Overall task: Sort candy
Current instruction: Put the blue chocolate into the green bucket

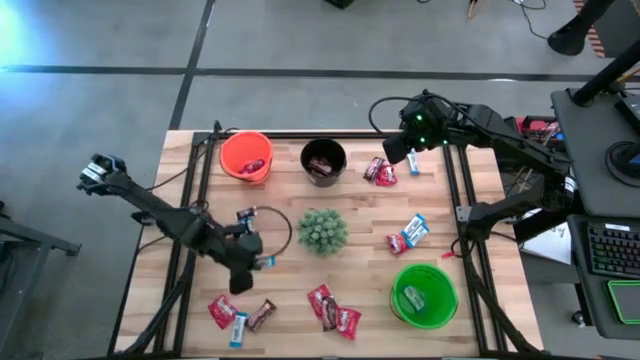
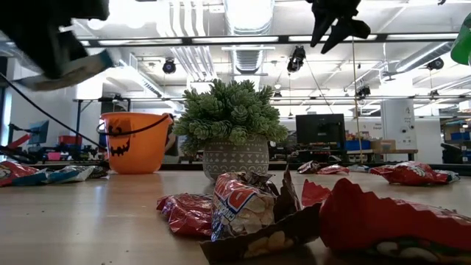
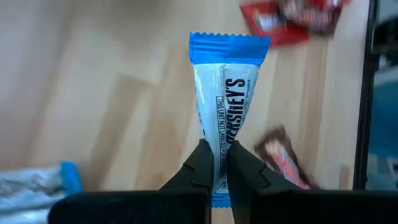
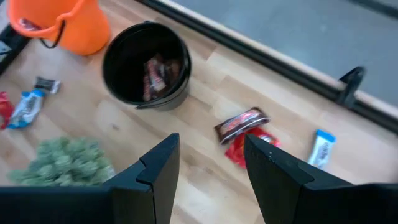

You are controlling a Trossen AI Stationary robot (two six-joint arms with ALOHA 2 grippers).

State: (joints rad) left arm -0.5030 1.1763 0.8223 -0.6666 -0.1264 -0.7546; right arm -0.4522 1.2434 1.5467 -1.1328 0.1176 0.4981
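- A blue and white Hershey's candy [image 3: 225, 118] is held nearly level, pinched near one end in the left claw [image 3: 214, 163] above the worktop.
- Red, brown and blue-white candies lie flat in small groups [image 1: 334, 308] across the worktop [image 1: 290, 205].
- Some brown candies [image 4: 155, 74] lie inside the black bucket [image 4: 145, 65].

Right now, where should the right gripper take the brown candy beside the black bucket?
From straight above, pinch the brown candy across its width at the end nearer the black bucket: it lies flat, and a red candy touches its other end.
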